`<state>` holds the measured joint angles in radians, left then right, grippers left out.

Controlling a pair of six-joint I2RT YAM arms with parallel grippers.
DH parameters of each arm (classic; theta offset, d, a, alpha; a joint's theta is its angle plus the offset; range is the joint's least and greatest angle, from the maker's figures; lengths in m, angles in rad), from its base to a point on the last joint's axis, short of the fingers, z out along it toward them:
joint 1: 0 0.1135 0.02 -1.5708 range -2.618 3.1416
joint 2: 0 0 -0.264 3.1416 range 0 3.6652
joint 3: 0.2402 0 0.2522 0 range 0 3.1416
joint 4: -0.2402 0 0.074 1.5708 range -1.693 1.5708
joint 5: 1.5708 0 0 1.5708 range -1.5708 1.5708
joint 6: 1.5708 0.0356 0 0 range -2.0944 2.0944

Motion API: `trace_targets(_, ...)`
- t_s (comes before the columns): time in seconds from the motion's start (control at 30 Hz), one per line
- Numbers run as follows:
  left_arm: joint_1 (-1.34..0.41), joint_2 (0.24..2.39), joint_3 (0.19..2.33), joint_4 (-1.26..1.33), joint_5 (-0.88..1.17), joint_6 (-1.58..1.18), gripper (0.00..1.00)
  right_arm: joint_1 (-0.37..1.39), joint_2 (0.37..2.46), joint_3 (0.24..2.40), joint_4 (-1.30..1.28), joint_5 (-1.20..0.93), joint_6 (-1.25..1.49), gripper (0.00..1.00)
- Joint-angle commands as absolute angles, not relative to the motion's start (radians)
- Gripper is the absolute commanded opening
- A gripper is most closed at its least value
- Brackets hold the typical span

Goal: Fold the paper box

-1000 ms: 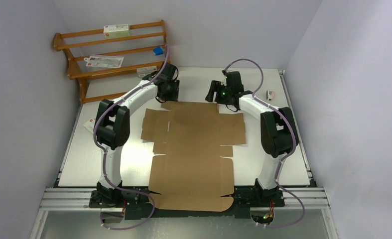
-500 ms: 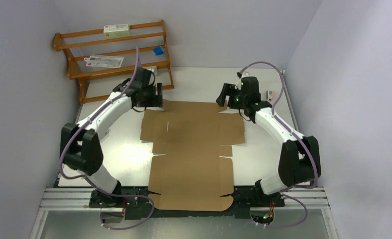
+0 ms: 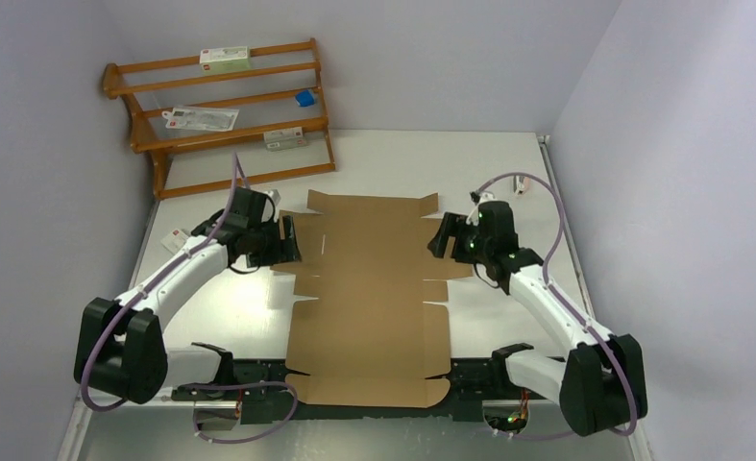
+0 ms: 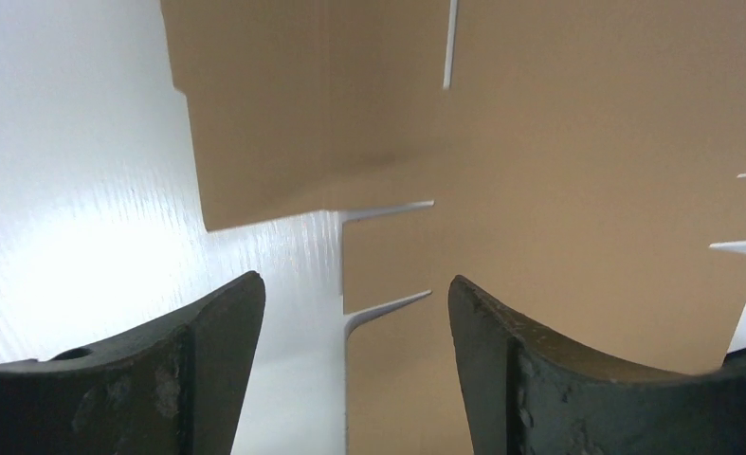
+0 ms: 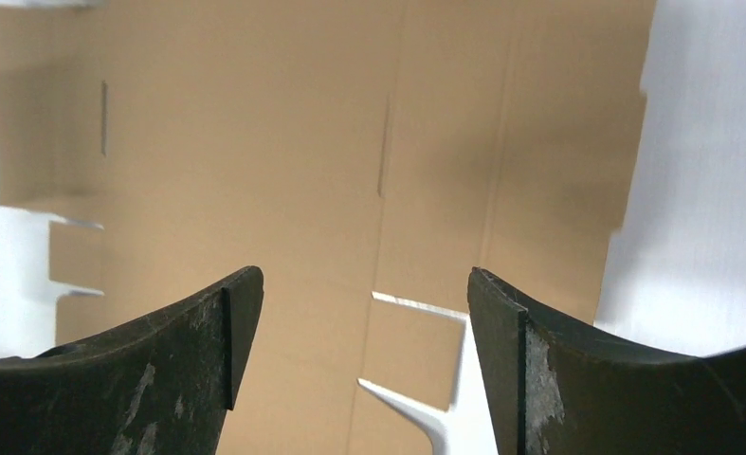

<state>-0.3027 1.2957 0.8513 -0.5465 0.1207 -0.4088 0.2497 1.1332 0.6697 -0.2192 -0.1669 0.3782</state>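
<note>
Paper box (image 3: 372, 288) flat, long axis near-to-far.

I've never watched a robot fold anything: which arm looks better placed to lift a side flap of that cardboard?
Probably left, narrowly. The left gripper, open, frames a flap edge of the paper box beside white table; the right gripper, also open, looks mostly onto cardboard.

right gripper (image 5: 362, 284) is spread wide over the paper box (image 5: 283, 142), which lies flat and fills most of the shot, thin slits and notches cut into it. white table (image 5: 710, 190) shows past the box's right and left edges
</note>
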Motion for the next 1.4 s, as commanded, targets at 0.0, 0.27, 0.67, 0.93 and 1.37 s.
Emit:
trace_targets(0.0,-0.301,1.266,0.772,-0.491,0.191,-0.456,0.75,0.247,1.068,0.583,-0.273,-0.159,0.432,0.84)
trace_targets(0.27,-0.302,1.302,0.711,-0.442,0.27,-0.463,0.69,0.247,1.059,0.48,-0.251,-0.197,0.506,0.81)
trace_targets(0.67,-0.327,1.347,0.648,-0.388,0.269,-0.478,0.63,0.247,1.11,0.423,-0.241,-0.172,0.56,0.77)
trace_targets(0.93,-0.357,1.37,0.645,-0.365,0.268,-0.492,0.51,0.247,1.154,0.399,-0.182,-0.227,0.579,0.72)
trace_targets(1.37,-0.403,1.323,0.705,-0.419,0.233,-0.489,0.18,0.247,1.118,0.472,-0.23,-0.301,0.551,0.53)
